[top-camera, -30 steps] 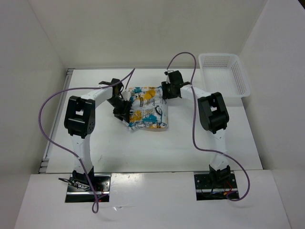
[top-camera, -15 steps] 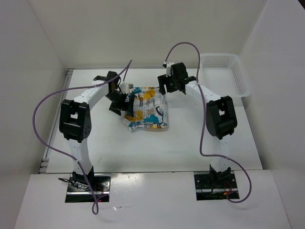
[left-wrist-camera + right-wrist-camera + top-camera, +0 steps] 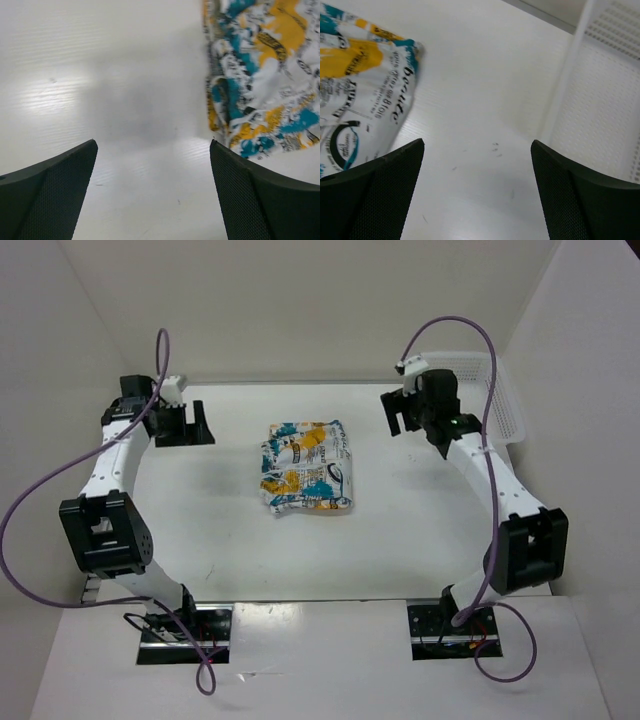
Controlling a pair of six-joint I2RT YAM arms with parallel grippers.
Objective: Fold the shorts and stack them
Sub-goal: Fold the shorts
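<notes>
mid-table, soft folded printed shorts [image 3: 305, 468]

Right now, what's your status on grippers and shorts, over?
Left gripper and right gripper: jaws open, empty. Shorts folded compact, lying flat between them, neither touching. Basket beside right gripper, nothing in the way.

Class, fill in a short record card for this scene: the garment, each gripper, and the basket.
Shorts: folded into a compact bundle, flat on the table, held by neither gripper
Left gripper: open, empty, left of the shorts, apart from them
Right gripper: open, empty, between the shorts and the basket
Basket: white mesh, far right corner, no shorts seen inside
</notes>
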